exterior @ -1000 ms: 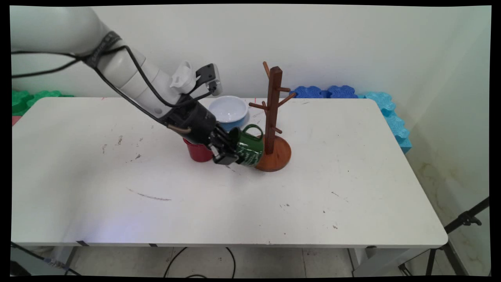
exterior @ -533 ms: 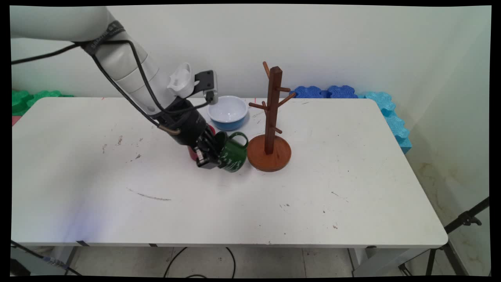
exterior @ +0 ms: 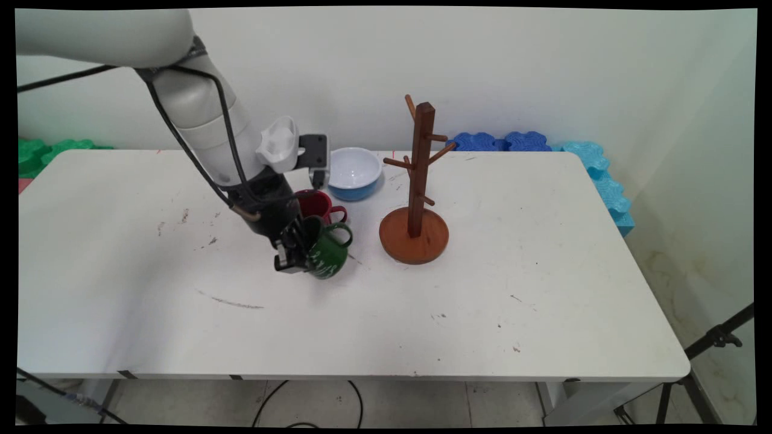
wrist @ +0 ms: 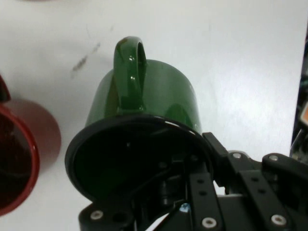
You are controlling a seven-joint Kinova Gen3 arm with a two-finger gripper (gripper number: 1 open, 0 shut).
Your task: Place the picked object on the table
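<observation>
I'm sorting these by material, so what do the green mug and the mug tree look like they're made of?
Green mug: looks like glazed ceramic, or possibly enamel; its glossy skin shows sharp highlights along the handle. The gripper holds it by the rim. Mug tree: apparently wood with a reddish-brown stain and a satin sheen, with round pegs and a turned disc base.

Held mug point(exterior: 329, 254) before second mug point(exterior: 315, 205); bowl point(exterior: 354, 173) behind; rack point(exterior: 416, 211) right.

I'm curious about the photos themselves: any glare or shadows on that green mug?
Hand view: the green mug shows bright glare streaks along its handle and body, its dark inside mirroring the end effector. Main view: only a faint soft shadow lies beneath the mug.
</observation>
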